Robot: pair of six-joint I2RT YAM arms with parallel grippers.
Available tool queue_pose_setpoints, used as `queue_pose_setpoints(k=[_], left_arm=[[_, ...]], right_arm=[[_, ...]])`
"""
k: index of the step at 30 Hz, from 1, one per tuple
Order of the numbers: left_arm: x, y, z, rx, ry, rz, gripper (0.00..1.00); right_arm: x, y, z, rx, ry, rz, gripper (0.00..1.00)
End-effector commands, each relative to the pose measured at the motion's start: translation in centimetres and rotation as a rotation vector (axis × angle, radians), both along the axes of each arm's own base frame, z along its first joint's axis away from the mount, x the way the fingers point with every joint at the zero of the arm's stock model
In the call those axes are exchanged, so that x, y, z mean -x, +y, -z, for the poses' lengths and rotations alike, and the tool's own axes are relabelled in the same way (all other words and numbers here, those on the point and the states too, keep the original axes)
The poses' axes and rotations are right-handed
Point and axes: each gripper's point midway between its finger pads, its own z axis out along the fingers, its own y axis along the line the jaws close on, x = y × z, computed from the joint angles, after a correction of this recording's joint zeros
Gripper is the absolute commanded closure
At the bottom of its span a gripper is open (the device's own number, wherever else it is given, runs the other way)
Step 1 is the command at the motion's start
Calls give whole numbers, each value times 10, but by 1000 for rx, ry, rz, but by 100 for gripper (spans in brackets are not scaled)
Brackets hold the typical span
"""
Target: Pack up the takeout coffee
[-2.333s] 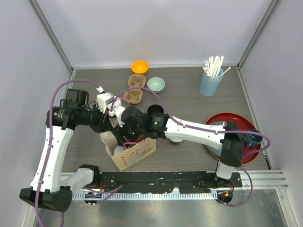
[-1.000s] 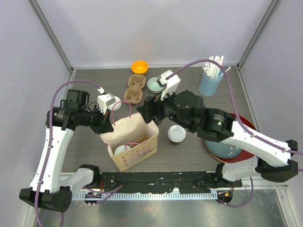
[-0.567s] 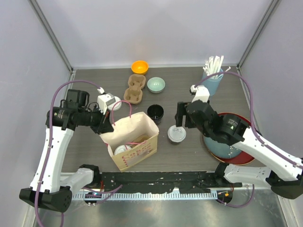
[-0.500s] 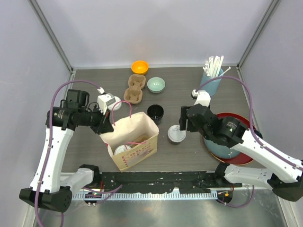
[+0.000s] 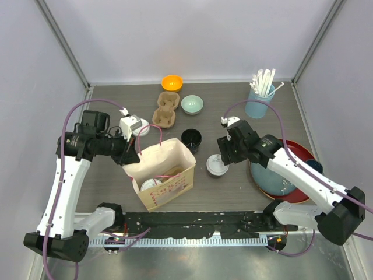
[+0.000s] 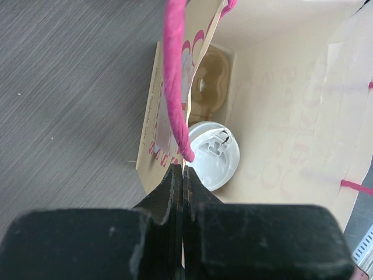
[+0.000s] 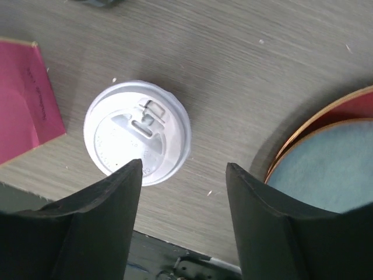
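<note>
From above, we see a lidded cup (image 5: 217, 165) standing mid-tabletop just beside the paper bag (image 5: 169, 188), under the right gripper (image 5: 226, 153).

Left wrist: the left gripper (image 6: 183, 172) is clamped shut on the bag's rim, and a second cup (image 6: 213, 154) sits inside.

Right wrist: the jaws stand apart and empty, with the cup off-centre toward one finger (image 7: 111, 204).

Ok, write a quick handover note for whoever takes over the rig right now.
Left claw: shut on the rim of the paper bag, holding it open.
Right claw: open, above the second lidded cup on the table, not gripping it.
Done: the first lidded cup stands inside the bag.
Left: grip the second lidded cup and set it in the bag. A lidless black cup stands behind the bag; unclear whether it goes in.
</note>
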Motion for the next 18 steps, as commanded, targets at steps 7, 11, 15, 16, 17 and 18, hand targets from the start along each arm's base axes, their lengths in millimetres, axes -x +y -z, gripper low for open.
queue_pose_setpoints(k=[7,11,15,16,17,18], left_arm=[[10,0,-2,1,12,12,100],[11,1,-4,-5,1,18,100],[10,1,-3,-8,6,15,100],[10,2,-3,-10,7,14,100],[10,1,-4,-8,5,15,100],[11,2,-3,-9,6,14,100]], right_arm=[[-27,39,-23,-81,-28,-633,27],[-30,39,-15,-27,49,-723,27],[-32,39,-11,-4,88,-768,27],[-32,37,-9,11,93,-769,27],[-34,35,-5,28,88,-768,27],[-38,31,-4,50,76,-753,27]])
